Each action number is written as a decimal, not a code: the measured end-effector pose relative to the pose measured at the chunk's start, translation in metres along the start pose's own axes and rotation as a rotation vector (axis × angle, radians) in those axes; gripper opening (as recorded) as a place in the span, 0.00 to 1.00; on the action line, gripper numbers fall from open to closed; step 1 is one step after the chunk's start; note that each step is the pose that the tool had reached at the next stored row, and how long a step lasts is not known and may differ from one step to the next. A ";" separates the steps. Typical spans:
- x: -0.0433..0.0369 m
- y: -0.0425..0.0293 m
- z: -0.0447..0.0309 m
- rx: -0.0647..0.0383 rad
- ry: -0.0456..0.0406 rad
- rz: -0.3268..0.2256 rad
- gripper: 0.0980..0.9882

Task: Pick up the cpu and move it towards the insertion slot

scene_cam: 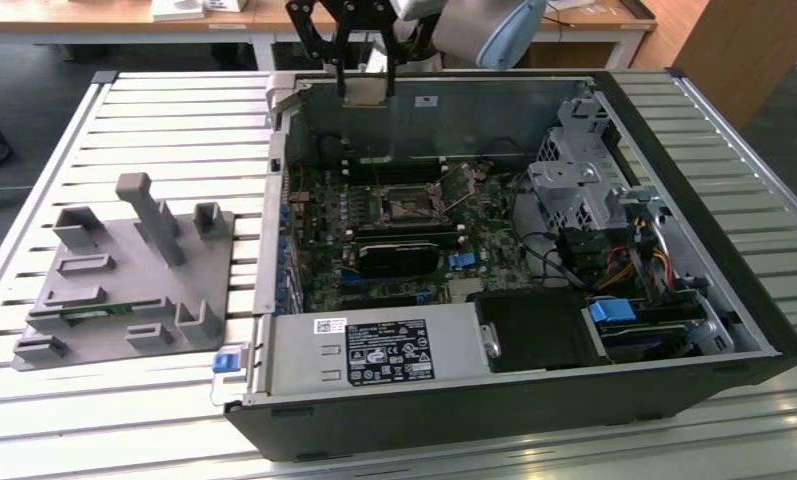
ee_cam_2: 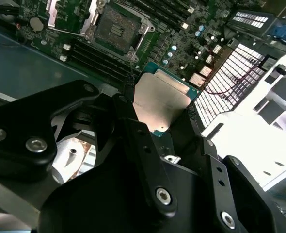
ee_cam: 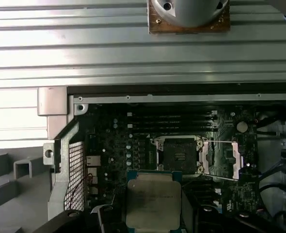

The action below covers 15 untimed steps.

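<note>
Black gripper (scene_cam: 362, 78), silvery cpu (ee_cam_2: 160, 103), green motherboard (ee_cam: 114, 145).

Slatted metal workbench (scene_cam: 171, 120), wooden desk (scene_cam: 91, 15) behind, dark floor (scene_cam: 31, 70), even light

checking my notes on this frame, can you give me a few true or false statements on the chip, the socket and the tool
1. The tool is shut on the chip. True.
2. The chip is seated in the socket. False: it hangs in the air, apart from the socket.
3. The socket's lid is swung open. True.
4. The chip rests on the grey holder. False: it is held over the computer case.
</note>
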<state>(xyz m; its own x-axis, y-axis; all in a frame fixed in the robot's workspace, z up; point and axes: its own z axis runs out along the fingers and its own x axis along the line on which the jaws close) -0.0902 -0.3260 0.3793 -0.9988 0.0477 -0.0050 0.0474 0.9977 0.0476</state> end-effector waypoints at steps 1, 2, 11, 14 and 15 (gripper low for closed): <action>-0.0025 0.0006 0.0005 0.000 0.0000 0.000 0.50; -0.0048 0.0011 0.0011 0.000 0.0001 -0.001 0.50; -0.0241 0.0049 0.0062 0.000 0.0003 -0.008 0.50; -0.0274 0.0055 0.0080 0.000 0.0009 -0.018 0.50; -0.0288 0.0057 0.0085 0.000 0.0010 -0.021 0.50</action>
<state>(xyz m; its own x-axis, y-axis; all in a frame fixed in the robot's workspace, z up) -0.0611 -0.3213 0.3712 -0.9996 0.0269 -0.0050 0.0267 0.9985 0.0476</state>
